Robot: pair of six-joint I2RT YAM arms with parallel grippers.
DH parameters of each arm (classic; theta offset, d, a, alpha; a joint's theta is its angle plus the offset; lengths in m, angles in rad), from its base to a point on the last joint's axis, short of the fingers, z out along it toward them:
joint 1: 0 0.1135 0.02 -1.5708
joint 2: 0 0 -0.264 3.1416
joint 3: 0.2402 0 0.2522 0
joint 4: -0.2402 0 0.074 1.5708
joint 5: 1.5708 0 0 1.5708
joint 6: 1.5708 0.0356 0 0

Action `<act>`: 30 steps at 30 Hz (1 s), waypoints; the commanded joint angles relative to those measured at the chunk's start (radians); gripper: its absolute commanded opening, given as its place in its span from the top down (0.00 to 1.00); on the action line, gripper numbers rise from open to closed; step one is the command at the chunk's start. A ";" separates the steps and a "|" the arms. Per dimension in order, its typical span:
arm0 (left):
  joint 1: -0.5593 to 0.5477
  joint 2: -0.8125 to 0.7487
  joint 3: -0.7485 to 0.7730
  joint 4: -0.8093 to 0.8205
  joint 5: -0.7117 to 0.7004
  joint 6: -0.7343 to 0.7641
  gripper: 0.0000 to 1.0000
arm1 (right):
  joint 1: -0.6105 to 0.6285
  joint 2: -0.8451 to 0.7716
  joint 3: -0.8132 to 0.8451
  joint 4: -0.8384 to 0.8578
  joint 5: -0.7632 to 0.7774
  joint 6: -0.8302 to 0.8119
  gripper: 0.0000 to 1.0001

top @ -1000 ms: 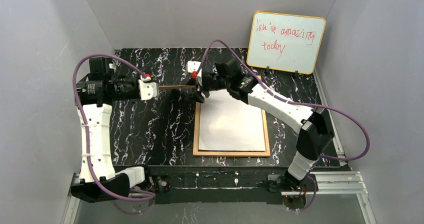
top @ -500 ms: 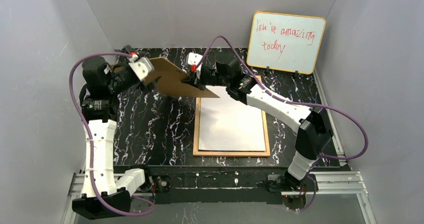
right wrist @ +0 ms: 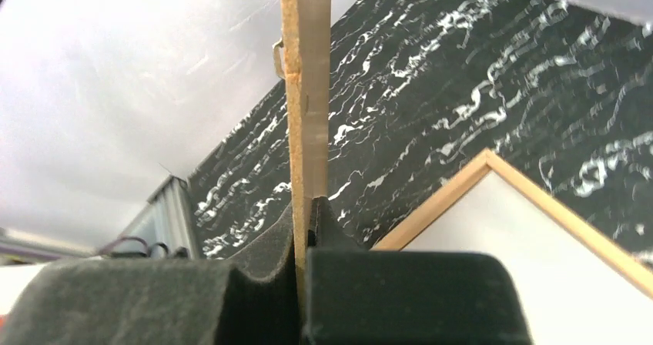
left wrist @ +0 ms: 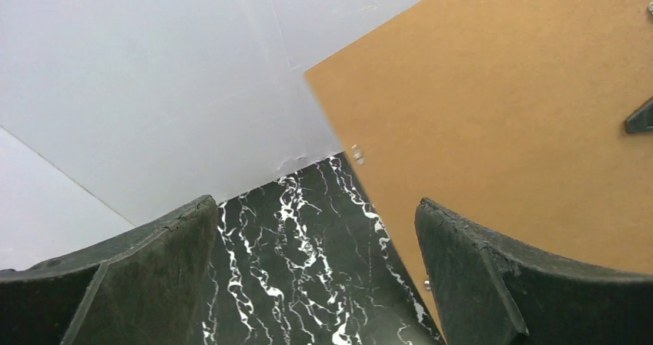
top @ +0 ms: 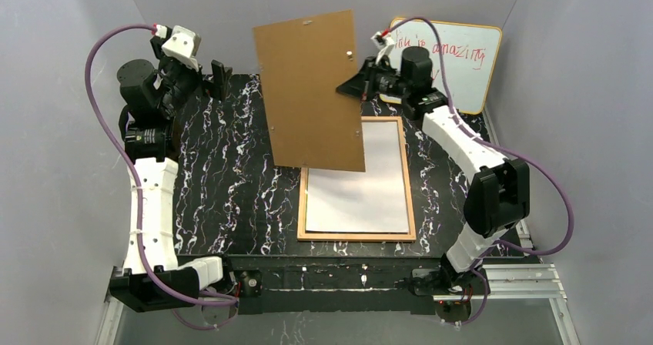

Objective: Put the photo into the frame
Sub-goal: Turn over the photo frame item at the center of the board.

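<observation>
**Back panel lifted clear, photo lying in the frame**

Your right gripper (top: 350, 88) is clamped tight on the right edge of the brown fibreboard back panel (top: 312, 91), holding it upright above the table (top: 223, 183). Your left gripper (top: 214, 74) hangs at the far left with its jaws spread wide and nothing between them, apart from the panel. The frame (top: 413, 206) lies flat right of centre, with the photo (top: 358, 191) inside it, white back up. The panel's lower edge hangs over the frame's far-left corner. The whiteboard (top: 470, 60) stands at the far right.
</observation>
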 commanded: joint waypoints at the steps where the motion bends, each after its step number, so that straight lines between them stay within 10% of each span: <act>1: 0.001 0.012 0.032 -0.035 -0.065 -0.086 0.02 | -0.103 -0.075 -0.048 0.133 -0.180 0.342 0.99; 11: -0.006 0.218 -0.057 -0.243 0.014 -0.074 0.02 | -0.407 -0.268 -0.288 0.057 -0.439 0.556 0.99; 23: -0.301 0.521 -0.176 -0.239 -0.076 -0.148 0.19 | -0.578 -0.491 -0.382 -0.567 -0.384 0.227 0.99; 30: -0.364 0.648 -0.196 -0.178 -0.074 -0.217 0.34 | -0.580 -0.490 -0.387 -0.615 -0.393 0.187 0.99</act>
